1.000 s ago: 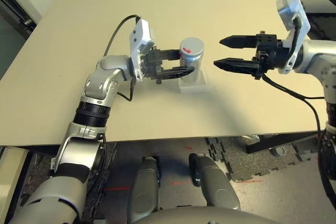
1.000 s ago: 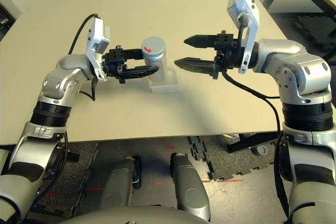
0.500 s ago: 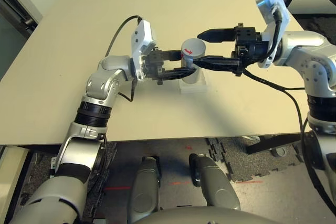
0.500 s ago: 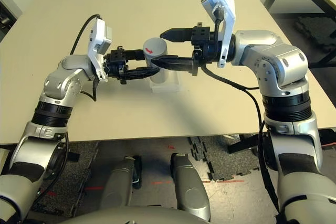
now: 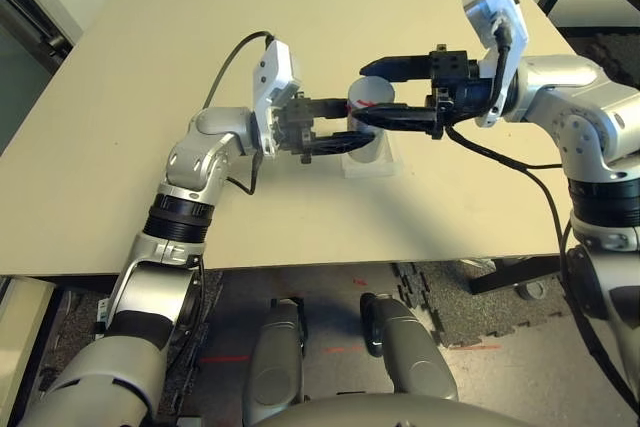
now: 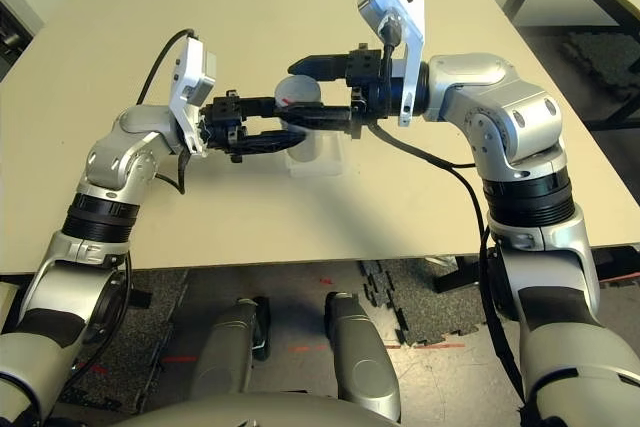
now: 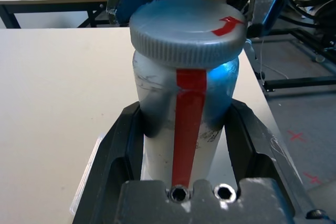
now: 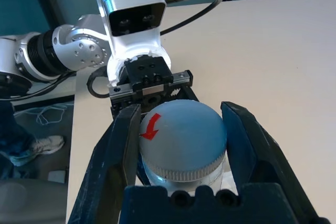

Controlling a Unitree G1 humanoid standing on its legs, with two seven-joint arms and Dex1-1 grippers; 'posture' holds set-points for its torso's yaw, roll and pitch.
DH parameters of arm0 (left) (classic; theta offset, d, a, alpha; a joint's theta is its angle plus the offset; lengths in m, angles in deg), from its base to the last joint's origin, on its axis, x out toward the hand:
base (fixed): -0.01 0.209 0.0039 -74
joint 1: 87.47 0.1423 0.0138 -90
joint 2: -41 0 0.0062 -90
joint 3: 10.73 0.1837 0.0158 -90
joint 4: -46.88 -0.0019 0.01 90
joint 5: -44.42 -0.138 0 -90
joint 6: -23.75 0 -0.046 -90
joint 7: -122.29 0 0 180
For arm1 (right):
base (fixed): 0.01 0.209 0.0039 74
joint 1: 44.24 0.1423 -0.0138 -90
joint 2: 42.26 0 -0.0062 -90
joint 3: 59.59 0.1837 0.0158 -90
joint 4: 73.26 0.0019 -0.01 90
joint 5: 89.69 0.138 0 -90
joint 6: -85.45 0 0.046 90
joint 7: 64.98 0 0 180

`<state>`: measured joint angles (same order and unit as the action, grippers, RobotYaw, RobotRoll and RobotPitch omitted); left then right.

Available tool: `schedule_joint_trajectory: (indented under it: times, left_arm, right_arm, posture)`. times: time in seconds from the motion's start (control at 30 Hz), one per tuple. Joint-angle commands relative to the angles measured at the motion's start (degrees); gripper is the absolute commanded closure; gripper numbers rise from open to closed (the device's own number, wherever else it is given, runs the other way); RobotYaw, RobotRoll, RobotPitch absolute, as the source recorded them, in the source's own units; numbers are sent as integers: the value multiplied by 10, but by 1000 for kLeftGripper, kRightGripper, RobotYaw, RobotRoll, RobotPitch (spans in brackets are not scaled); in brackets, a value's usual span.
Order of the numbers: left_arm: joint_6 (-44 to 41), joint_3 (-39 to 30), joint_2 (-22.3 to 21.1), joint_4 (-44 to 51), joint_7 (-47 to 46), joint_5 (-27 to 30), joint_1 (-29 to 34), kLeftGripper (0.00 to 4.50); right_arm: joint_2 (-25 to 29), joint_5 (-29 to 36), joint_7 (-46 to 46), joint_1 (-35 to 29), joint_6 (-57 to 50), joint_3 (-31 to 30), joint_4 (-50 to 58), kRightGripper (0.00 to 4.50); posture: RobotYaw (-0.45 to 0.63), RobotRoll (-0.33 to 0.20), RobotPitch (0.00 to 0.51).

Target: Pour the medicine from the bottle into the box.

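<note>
Two grips on one bottle: your left gripper is clenched on the body, low down, one finger on each side of the red stripe, and your right gripper has its fingers on either side of the grey cap, closed in on it. The bottle stands upright, held over the box, which sits on the table.

Handling, as a judgement: the bottle looks small, light and stiff, with a smooth wall that could slip if the lower hold slackens. The cap's ribbed edge is the better purchase for turning; keep the right fingers on that rim, not on the domed top. The red arrow on the cap likely marks the way to twist.

Containers: the cap is on, so the medicine, if inside, is hidden; you cannot tell how much there is. The box is clear, shallow and thin-walled, probably light enough to skid if bumped. Its inside is mostly hidden by the bottle and fingers.
</note>
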<state>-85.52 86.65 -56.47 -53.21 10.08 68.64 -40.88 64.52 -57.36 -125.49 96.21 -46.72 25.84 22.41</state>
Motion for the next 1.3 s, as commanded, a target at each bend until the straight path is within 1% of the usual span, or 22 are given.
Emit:
schedule_joint_trajectory:
  times: [0.03, 0.23, 0.53, 0.63, 0.7, 0.8, 0.97, 1.13, 1.3]
  left_arm:
    - [1, 1, 3, 0, 0, -3, 3, 2064]
    - [2, 2, 4, -2, 0, -5, 4, 2064]
    - [8, 4, 6, -1, -3, -11, 7, 2065]
    - [12, 3, 7, -3, -9, -13, 7, 2065]
    - [23, -5, 13, -12, -26, -18, 1, 2065]
    - [60, -25, 28, -51, -79, -40, -24, 2065]
    - [132, -70, 47, -144, -178, -71, -73, 2065]
    - [191, -107, 48, -213, -256, -93, -95, 2065]
    - [252, -145, 40, -271, -345, -111, -96, 2065]
  right_arm:
    - [5, -6, -9, -3, -2, -17, 7, 1967]
    - [0, 4, 2, 6, -18, -8, 4, 1967]
    - [-32, 21, 60, 121, -45, 58, -93, 1967]
    - [-38, 14, 83, 138, -40, 75, -124, 1967]
    - [-38, -3, 101, 141, -25, 79, -148, 1967]
    - [-32, -37, 124, 127, 12, 77, -185, 1967]
    - [-38, -74, 171, 81, 61, 89, -223, 1967]
    - [-53, -85, 212, 24, 88, 106, -219, 1967]
    - [-82, -98, 289, -35, 131, 145, -222, 1967]
  posture:
    - [-24, 0, 177]
    - [-23, 0, 177]
    - [-18, 0, 175]
    - [-17, 0, 175]
    - [-17, 0, 175]
    - [-15, 0, 176]
    - [-12, 0, 176]
    - [-10, 0, 175]
    - [-4, 0, 174]
